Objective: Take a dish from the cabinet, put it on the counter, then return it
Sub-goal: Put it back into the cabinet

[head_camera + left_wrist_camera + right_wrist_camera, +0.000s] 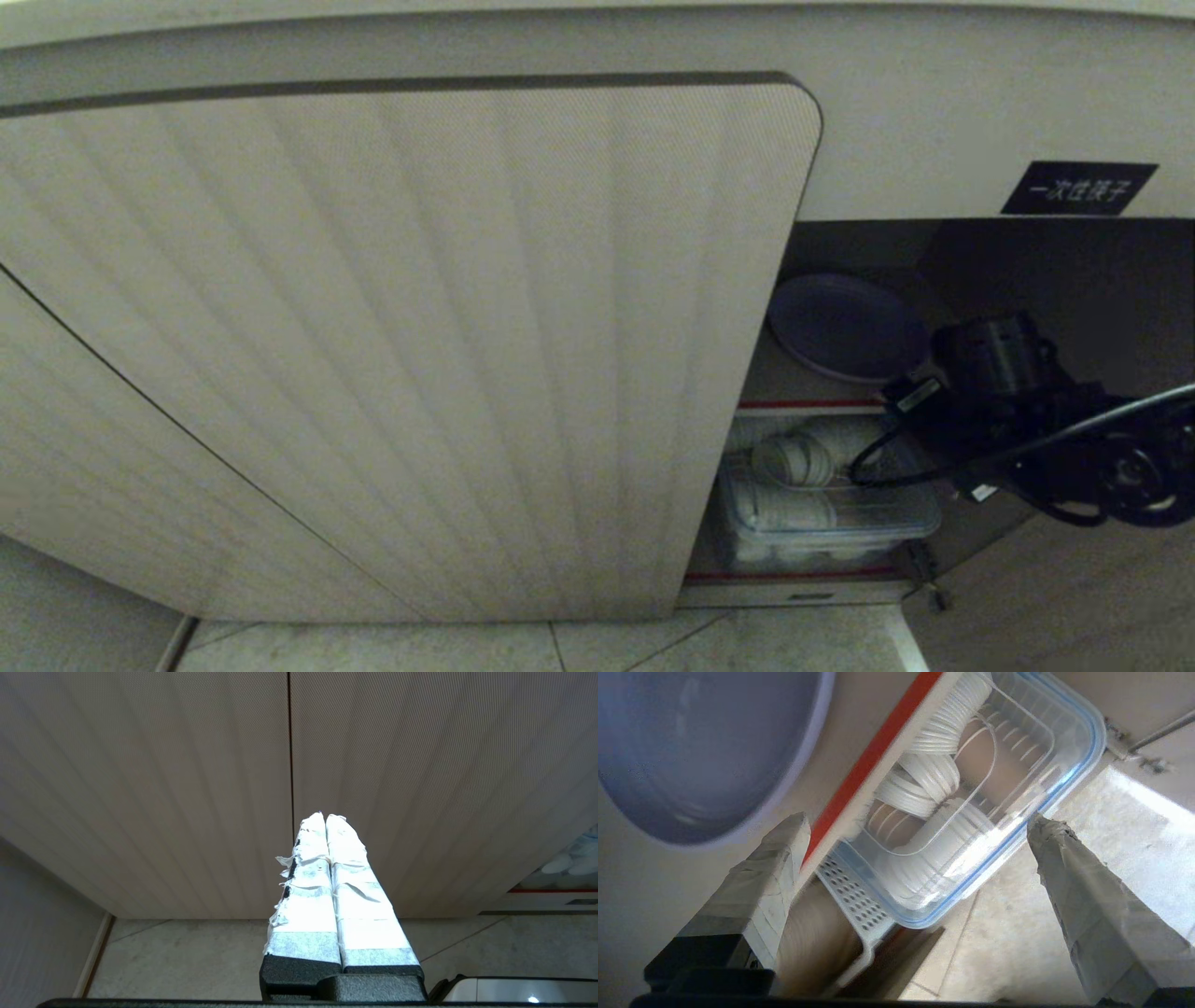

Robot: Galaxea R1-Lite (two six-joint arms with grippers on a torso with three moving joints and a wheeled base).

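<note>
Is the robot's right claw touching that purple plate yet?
Apart. In the right wrist view the right claw stands wide open, and bare shelf shows between its fingertip and the purple plate's rim.

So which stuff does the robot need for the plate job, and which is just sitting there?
Needed:
- purple dish on the upper shelf
- cabinet
- right gripper, open, empty

Just there:
- clear box of white cups, lower shelf
- black label
- left gripper, parked

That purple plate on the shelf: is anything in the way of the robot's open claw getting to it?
Nothing visible. The dish lies alone on the cabinet's upper shelf, and the open right gripper has a clear gap to it. The clear container sits on the shelf below.
</note>
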